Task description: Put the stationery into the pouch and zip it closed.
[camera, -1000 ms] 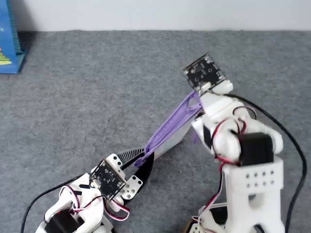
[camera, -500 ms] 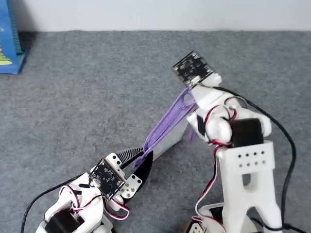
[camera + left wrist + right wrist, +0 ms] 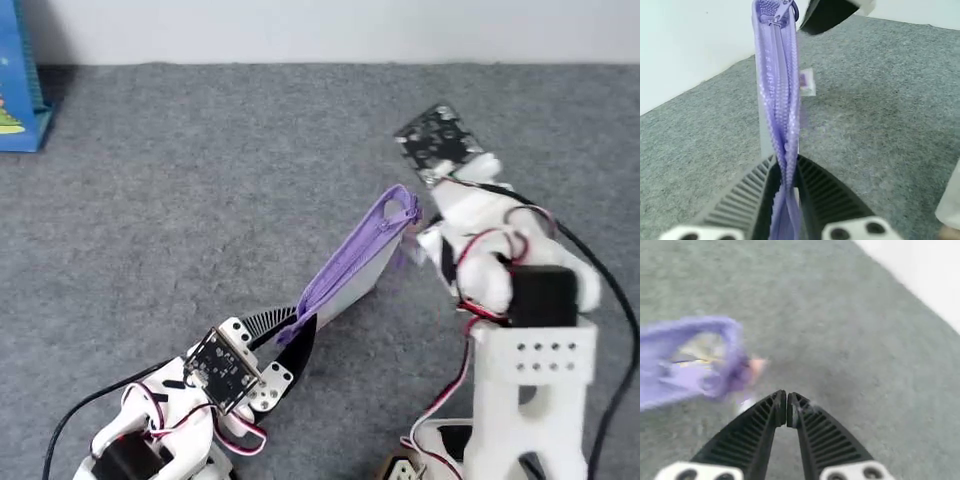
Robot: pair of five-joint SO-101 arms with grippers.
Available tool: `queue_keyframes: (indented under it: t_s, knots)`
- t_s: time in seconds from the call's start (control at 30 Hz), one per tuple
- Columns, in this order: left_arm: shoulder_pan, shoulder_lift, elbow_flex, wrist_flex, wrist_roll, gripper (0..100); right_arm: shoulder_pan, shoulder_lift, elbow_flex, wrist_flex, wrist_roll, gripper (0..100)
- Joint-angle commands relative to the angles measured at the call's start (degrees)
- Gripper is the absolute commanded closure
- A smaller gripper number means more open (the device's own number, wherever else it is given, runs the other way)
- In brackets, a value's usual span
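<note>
The left gripper fingers clamp the purple pouch's near end. The right gripper fingers are closed on nothing, just beside its far end.

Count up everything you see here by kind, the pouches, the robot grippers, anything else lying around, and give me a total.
pouch: 1
grippers: 2, the left gripper and the right gripper
blue box: 1
Total: 4
</note>
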Motion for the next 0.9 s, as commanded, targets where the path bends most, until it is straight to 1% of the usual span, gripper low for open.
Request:
queue_keyframes:
  t_s: [0.0, 0.17, 0.3, 0.37, 0.47, 0.57, 0.73, 0.87]
  knots:
    - [-0.26, -0.62, -1.27, 0.88, 0.09, 99, 3.74, -2.42, -0.62, -0.66, 1.49, 98.7]
    - [-0.26, -0.62, -1.45, 0.44, 0.09, 99, 3.74, -2.51, -0.70, 2.51, 1.49, 98.7]
    - [-0.18, -0.62, -1.45, -2.20, 0.09, 98, 2.77, -2.51, -0.62, 4.70, 1.41, 98.8]
    - [-0.09, -0.62, -1.45, -3.87, 0.09, 95, 1.98, -2.59, -0.62, 5.23, 1.32, 98.8]
    - [0.00, -0.62, -1.45, -6.68, 0.62, 88, 1.89, -2.59, -0.62, 6.29, 1.23, 98.8]
    - [0.00, -0.62, -1.45, -9.58, 4.40, 84, 1.89, -2.59, -0.62, 7.60, 1.14, 98.8]
    - [0.09, -0.62, -1.27, -14.15, 4.92, 84, -1.98, -2.59, -0.62, 10.77, 1.14, 98.8]
    - [0.09, -0.53, -1.19, -14.24, 4.92, 85, -3.74, -2.59, -0.62, 11.30, 1.05, 98.8]
